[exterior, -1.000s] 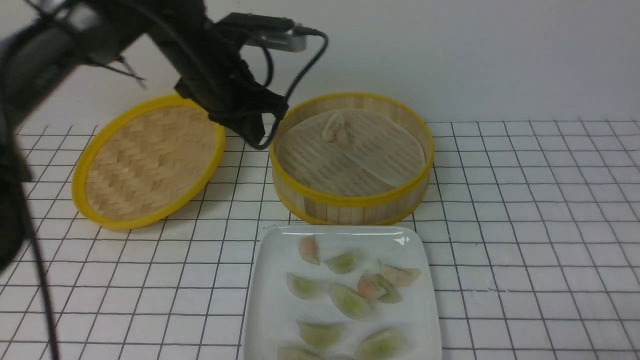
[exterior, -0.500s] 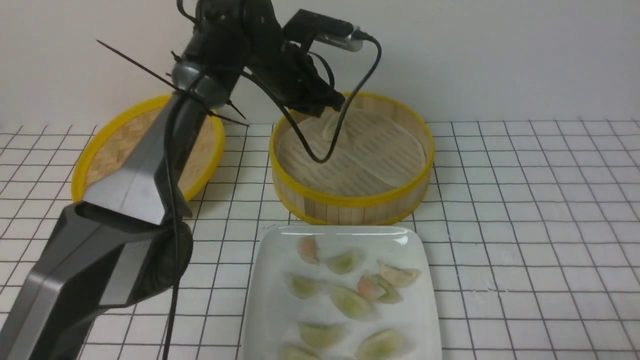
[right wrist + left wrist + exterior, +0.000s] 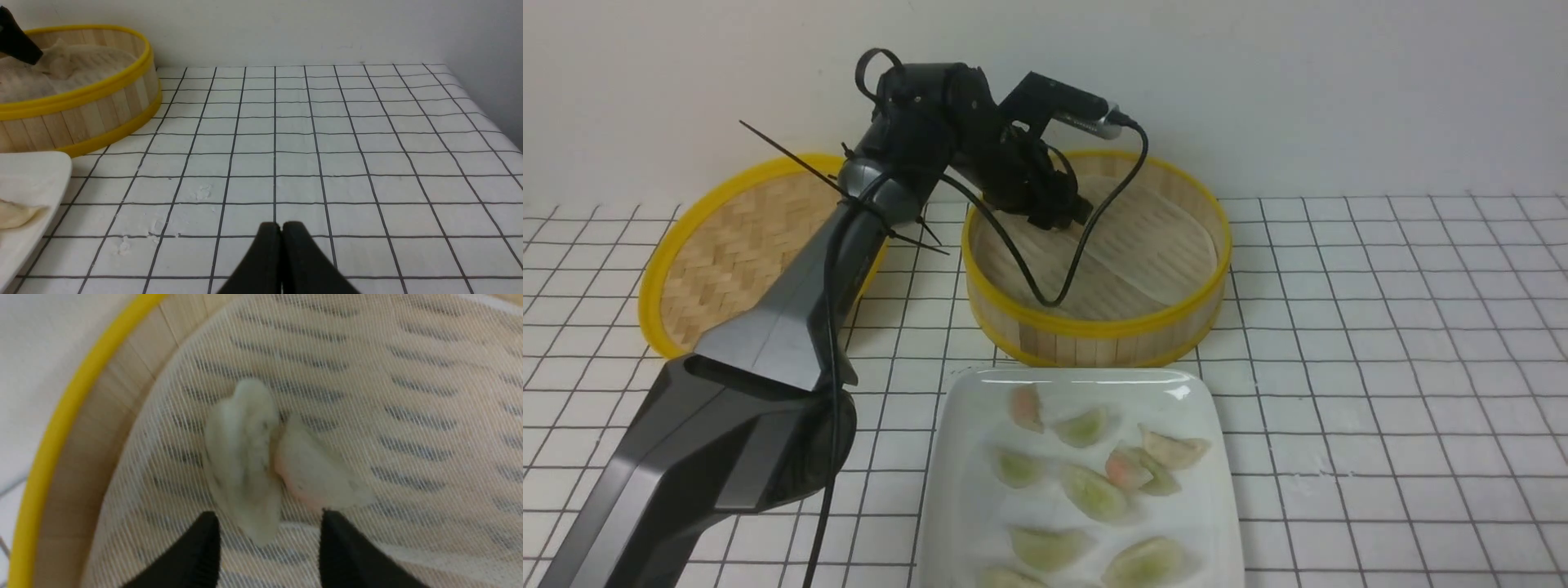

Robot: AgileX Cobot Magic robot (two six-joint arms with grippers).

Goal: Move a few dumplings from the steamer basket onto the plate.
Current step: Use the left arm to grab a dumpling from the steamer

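Your left gripper (image 3: 269, 535) has its fingers apart over the steamer basket (image 3: 1098, 327), with one tip of a pale dumpling (image 3: 245, 457) reaching between them in the left wrist view. That dumpling lies on the ribbed liner (image 3: 412, 420), its long axis running roughly along the direction your fingers point. Just beside it, a pinkish dumpling (image 3: 318, 469) lies slantwise, its long axis angled to the first. Nearer you than the basket sits the plate (image 3: 964, 506), bearing more dumplings (image 3: 1094, 492) turned various ways. Your right gripper's (image 3: 282, 228) fingertips are nearly together, above the tiled surface (image 3: 253, 188).
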